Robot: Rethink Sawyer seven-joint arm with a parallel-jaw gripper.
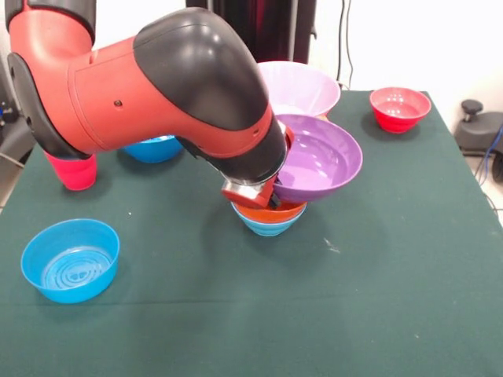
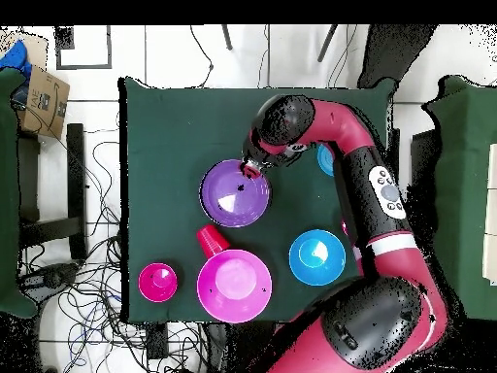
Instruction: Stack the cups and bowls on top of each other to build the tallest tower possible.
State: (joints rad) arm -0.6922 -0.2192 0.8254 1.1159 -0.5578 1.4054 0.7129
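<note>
Now | gripper pinches purple bowl rim, tilted over orange bowl in light-blue bowl | level, centre, then release.

A dark green cloth is covering the table. Behind it a white wall is catching even light, with black cables hanging down it. From above, pale floor tiles are showing, loose wires are trailing across them, and a cardboard box is sitting nearby.
</note>
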